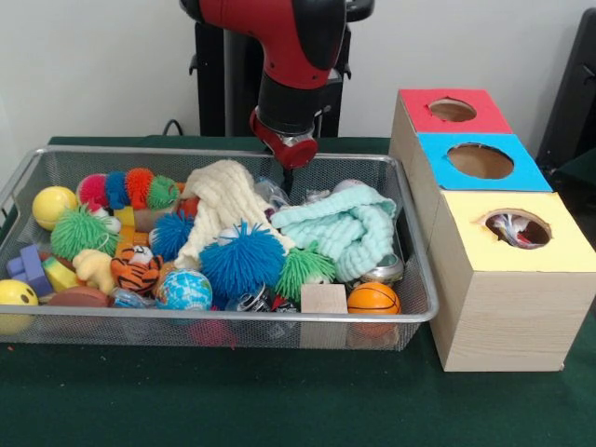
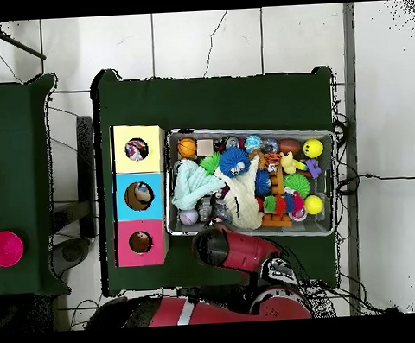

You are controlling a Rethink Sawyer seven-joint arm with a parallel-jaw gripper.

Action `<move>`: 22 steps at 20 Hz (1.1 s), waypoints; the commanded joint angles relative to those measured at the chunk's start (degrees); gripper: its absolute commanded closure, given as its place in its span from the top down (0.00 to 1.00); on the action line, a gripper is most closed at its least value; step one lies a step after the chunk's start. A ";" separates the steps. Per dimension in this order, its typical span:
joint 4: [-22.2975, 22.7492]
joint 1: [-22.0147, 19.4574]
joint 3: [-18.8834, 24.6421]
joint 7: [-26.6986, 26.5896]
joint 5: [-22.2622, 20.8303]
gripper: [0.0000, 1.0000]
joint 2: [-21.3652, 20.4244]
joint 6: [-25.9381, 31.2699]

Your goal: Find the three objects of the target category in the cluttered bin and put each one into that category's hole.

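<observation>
green-covered desk (image 1: pixel 279 400) under a wire mesh bin (image 1: pixel 424 312) and a wooden box with three holes (image 1: pixel 503 307) just beside it. red hole (image 1: pixel 453 110), blue hole (image 1: pixel 480 161) and yellow hole (image 1: pixel 518 228) in a row on top of the box, something pale visible inside the yellow one. bin crammed with clutter: cream cloth (image 1: pixel 223 200), mint knitted cloth (image 1: pixel 349 228), blue spiky ball (image 1: pixel 242 261), green spiky ball (image 1: pixel 79 233), small basketball (image 1: pixel 373 298), globe ball (image 1: pixel 183 290), wooden cube (image 1: pixel 323 298), toy tiger (image 1: pixel 137 270), yellow ball (image 1: pixel 53 206). target category's three objects somewhere in that heap, not distinguishable. red arm (image 1: pixel 298 56) down over the bin's far edge, pincer (image 1: pixel 288 177) low between the two cloths; cannot tell whether apart or together.
</observation>
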 commanded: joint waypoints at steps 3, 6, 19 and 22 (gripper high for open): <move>-1.49 0.93 5.02 3.01 0.40 1.00 0.20 4.76; -1.40 1.21 5.02 3.21 0.69 1.00 -0.19 5.29; -1.44 2.77 4.13 2.70 1.18 1.00 -4.18 11.24; -1.94 2.64 3.92 2.11 1.09 1.00 -5.44 13.99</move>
